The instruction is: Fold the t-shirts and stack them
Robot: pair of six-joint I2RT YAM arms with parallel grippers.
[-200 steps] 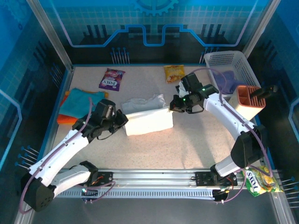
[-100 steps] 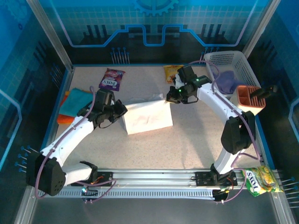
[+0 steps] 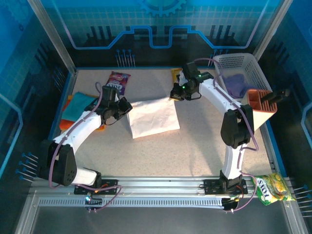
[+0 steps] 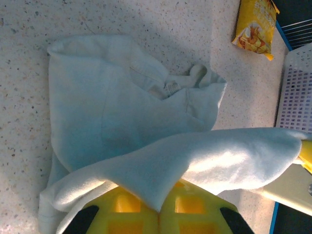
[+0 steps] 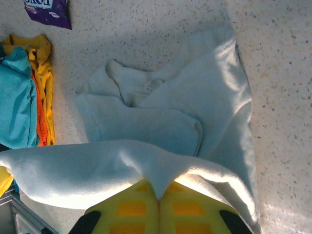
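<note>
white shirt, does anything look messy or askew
Yes: the white t-shirt lies at a slant in the top view, and under its lifted edge the cloth is bunched around the neck label, not flat.

I am getting an evenly lit overhead view, with a blue cast tinting the enclosure walls [image 3: 19, 97] and soft shadows lying on the speckled table [image 3: 195, 146]. In both wrist views, strong light is overexposing the lifted fold of the white t-shirt [image 4: 126, 126], and its nearest cloth is blurring.
</note>
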